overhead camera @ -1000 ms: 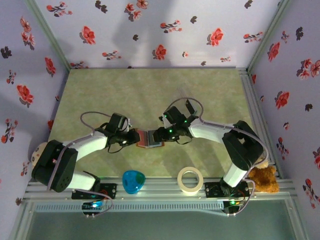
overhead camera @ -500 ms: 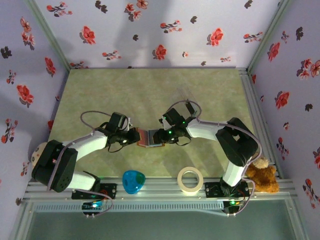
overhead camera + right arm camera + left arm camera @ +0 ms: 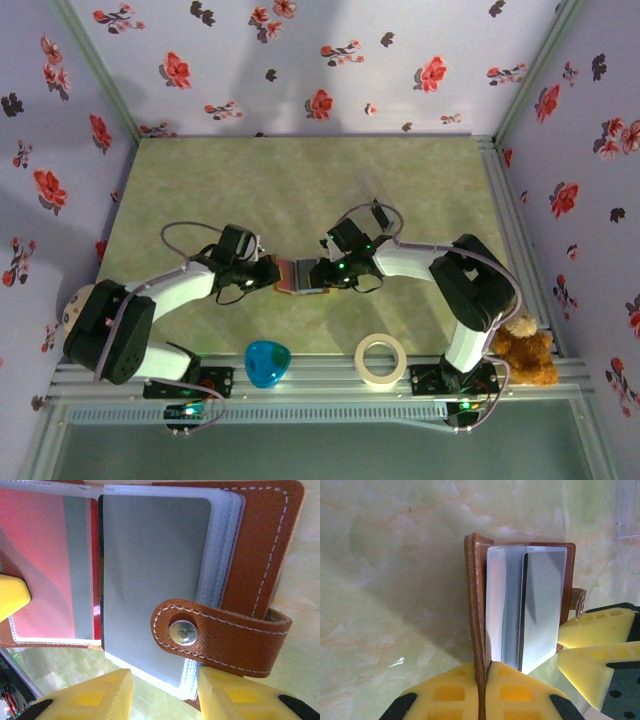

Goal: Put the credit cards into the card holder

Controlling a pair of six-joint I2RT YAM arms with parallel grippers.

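Brown card holder (image 3: 476, 580) stands open ahead of the left gripper (image 3: 481, 700), clamped on its cover; the right gripper (image 3: 164, 682), grip unclear, straddles the near edge of the grey card (image 3: 150, 570) and should push it squarely into the sleeve (image 3: 226, 542).

**Flowered walls round a green marbled surface**

Three lavender walls close the scene in: the back wall (image 3: 300, 70), the left wall (image 3: 40, 150) and the right wall (image 3: 590, 150), all printed with red and dark blossoms. Pale metal posts (image 3: 95, 70) stand in the two far corners. The surface (image 3: 250, 180) is mottled green and cream. A ribbed aluminium rail (image 3: 320, 375) runs along its near edge. Soft grey shadows fall across the back wall.
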